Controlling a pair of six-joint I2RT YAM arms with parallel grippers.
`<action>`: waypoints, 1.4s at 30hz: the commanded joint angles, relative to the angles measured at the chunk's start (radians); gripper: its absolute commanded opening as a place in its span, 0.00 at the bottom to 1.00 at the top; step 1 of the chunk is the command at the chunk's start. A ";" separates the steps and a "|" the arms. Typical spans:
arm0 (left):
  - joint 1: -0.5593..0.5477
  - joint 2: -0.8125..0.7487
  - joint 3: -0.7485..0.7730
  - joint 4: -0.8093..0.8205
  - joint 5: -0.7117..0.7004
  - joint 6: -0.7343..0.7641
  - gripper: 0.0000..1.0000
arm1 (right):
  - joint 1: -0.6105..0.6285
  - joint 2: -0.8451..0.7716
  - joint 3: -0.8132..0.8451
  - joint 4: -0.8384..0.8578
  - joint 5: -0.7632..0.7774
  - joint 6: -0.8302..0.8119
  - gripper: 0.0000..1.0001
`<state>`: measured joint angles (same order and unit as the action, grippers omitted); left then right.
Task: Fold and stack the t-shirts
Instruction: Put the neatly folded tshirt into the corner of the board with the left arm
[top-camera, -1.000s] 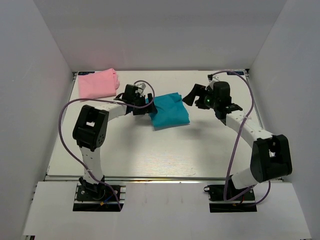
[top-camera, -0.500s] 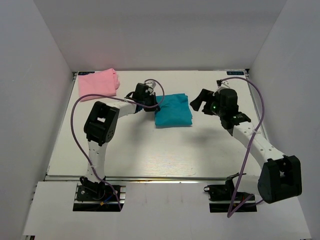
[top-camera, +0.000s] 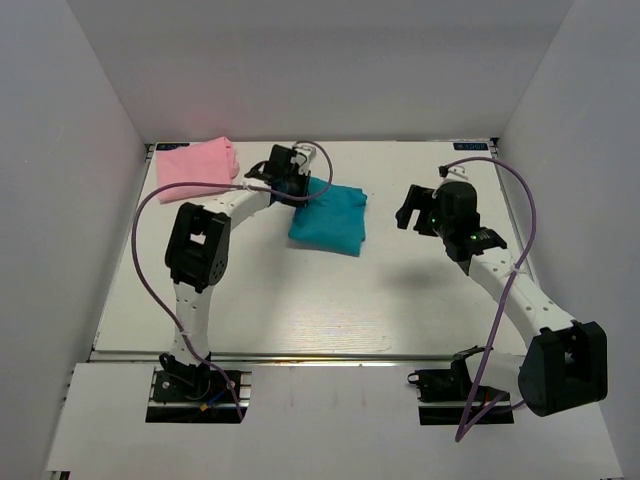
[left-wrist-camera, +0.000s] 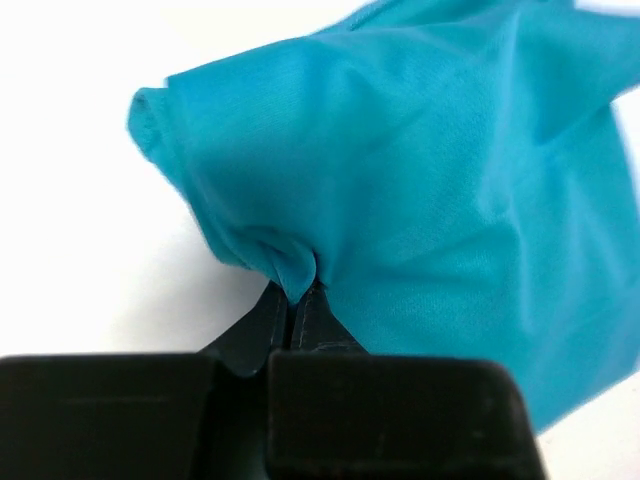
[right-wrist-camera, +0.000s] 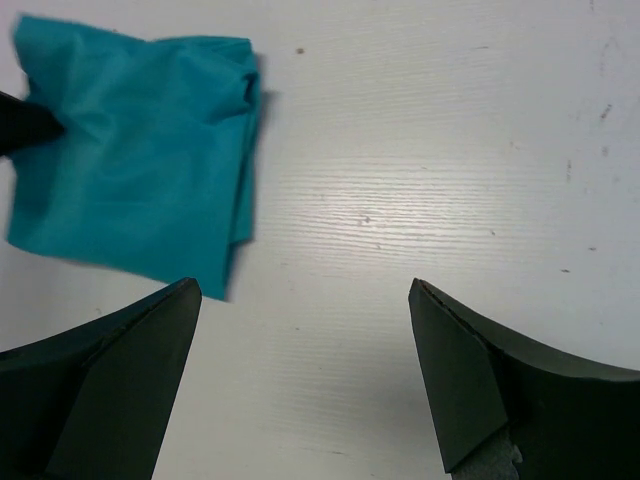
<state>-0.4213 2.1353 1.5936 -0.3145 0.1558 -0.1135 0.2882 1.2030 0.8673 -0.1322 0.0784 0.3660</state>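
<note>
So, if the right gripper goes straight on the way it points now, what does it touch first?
Most likely the bare table: the open right gripper frames only white surface. The teal t-shirt lies left of that line, though depth is hard to judge.

One white flat table (top-camera: 300, 310) carries two cloth t-shirts, a single pink folded t-shirt (top-camera: 196, 167) and a single teal t-shirt (top-camera: 330, 220), beside two black-and-white jointed robot arms, each ending in one black two-finger gripper: the left gripper (left-wrist-camera: 295, 295) and the right gripper (right-wrist-camera: 300, 300).
</note>
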 joint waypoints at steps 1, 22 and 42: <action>0.019 -0.061 0.171 -0.130 -0.044 0.152 0.00 | -0.003 -0.034 0.012 -0.050 0.083 -0.050 0.90; 0.271 0.123 0.735 -0.387 0.093 0.400 0.00 | -0.007 -0.020 0.082 -0.133 0.274 -0.033 0.90; 0.493 0.111 0.764 -0.299 0.079 0.417 0.00 | -0.004 0.151 0.200 -0.146 0.162 -0.021 0.90</action>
<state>0.0422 2.2864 2.3089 -0.6800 0.2287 0.2913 0.2871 1.3510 1.0126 -0.2924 0.2604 0.3367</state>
